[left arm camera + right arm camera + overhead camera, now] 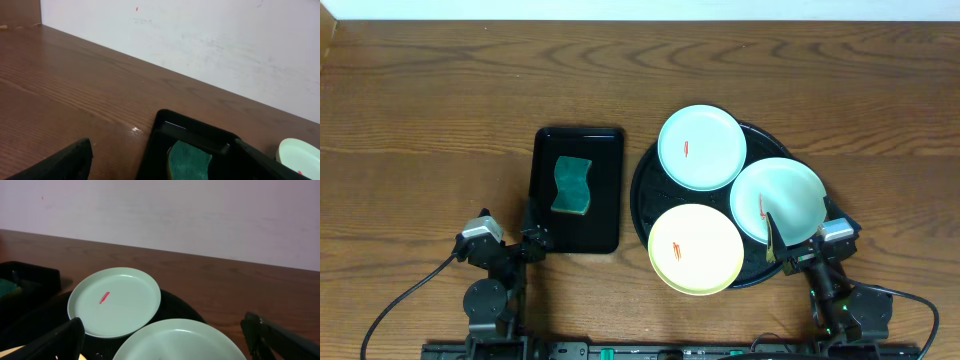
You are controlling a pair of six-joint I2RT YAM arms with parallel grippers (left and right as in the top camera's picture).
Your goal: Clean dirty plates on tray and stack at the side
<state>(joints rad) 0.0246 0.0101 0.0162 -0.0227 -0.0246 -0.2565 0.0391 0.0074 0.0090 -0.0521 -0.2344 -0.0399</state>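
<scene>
My left gripper (510,228) and right gripper (805,240) both gape empty near the desk's (420,120) front edge, so I should pinch the sponge (572,187) squarely across its waist.

Three plates (701,147) on black tray (642,193)

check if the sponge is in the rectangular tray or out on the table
In: the green sponge lies inside the black rectangular tray, with the tray's rim on every side.

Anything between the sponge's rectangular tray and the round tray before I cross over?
Nothing: the overhead view shows only a narrow strip of bare table between the rectangular tray and the round tray.
</scene>
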